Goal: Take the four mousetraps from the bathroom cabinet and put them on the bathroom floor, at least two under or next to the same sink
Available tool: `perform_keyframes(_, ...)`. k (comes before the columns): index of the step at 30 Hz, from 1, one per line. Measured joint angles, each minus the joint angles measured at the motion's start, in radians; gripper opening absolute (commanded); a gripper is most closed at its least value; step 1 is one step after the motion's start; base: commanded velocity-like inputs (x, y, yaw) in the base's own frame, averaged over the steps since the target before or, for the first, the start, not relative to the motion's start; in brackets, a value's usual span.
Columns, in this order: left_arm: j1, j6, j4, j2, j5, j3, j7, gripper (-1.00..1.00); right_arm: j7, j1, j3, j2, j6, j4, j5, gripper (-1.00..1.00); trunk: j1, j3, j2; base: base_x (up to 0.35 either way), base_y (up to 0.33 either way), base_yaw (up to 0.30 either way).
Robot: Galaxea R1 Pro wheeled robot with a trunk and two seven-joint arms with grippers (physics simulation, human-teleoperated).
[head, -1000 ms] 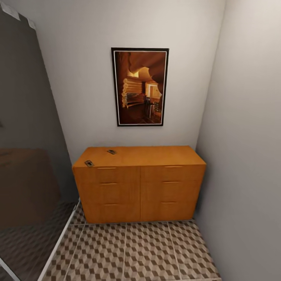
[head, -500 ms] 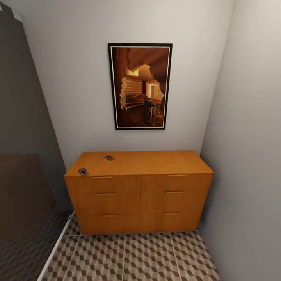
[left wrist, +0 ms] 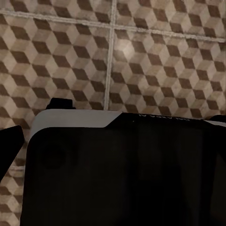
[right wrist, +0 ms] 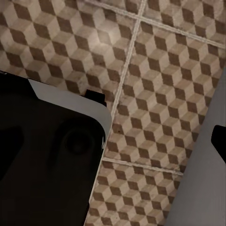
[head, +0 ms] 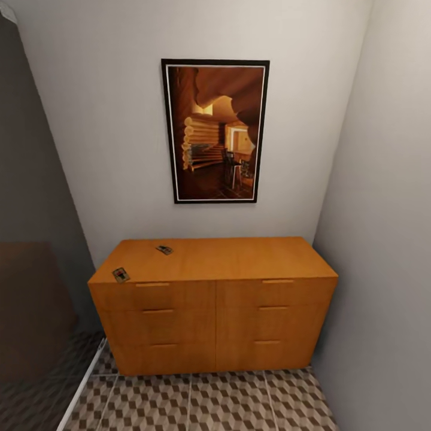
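From my head camera I face a wide, low orange-brown wooden cabinet (head: pixel 213 302) standing against a pale wall in a narrow corner. Its flat top carries two mousetraps, both small dark flat slabs on the left part of the top. One mousetrap (head: pixel 121 275) lies at the front left corner, just above the top left drawer's bar handle. The other mousetrap (head: pixel 164 249) lies further back, near the wall, well apart from the first. The cabinet front shows two columns of three drawers, each with a slim wooden handle, and all look shut.

Above the cabinet hangs a tall framed picture (head: pixel 215 131) in warm brown tones with a black frame. A plain grey wall (head: pixel 383 251) closes in the right side. On the left stands a dark, glassy panel (head: pixel 36 251) that reflects the room faintly.

The bathroom floor (head: pixel 203 404) runs in front of the cabinet, with square tiles printed in a brown, beige and white cube pattern.

Both wrist cameras look down on the same tiled floor past dark parts of my own body. I cannot tell how far either end effector is open, or whether it holds anything.
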Motion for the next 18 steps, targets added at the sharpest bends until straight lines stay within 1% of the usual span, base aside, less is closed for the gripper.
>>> perform_keyframes(2,0.0,0.0,0.0,0.0,0.0,0.0,0.0,1.0,0.0,0.0,0.0,0.0,0.0,0.0,0.0,1.0,0.0,0.0,0.0,0.047,0.0,0.112)
perform_keyframes(6,0.0,0.0,0.0,0.0,0.0,0.0,0.001,1.0,0.0,0.0,0.0,-0.001,0.0,0.0,0.001,1.0,0.0,0.0,0.0,0.022,0.0,0.197)
perform_keyframes(18,0.0,0.0,0.0,0.0,0.0,-0.001,0.001,1.0,0.0,0.0,0.001,-0.001,-0.001,0.0,0.002,1.0,0.0,0.0,0.0,0.004,0.0,0.26)
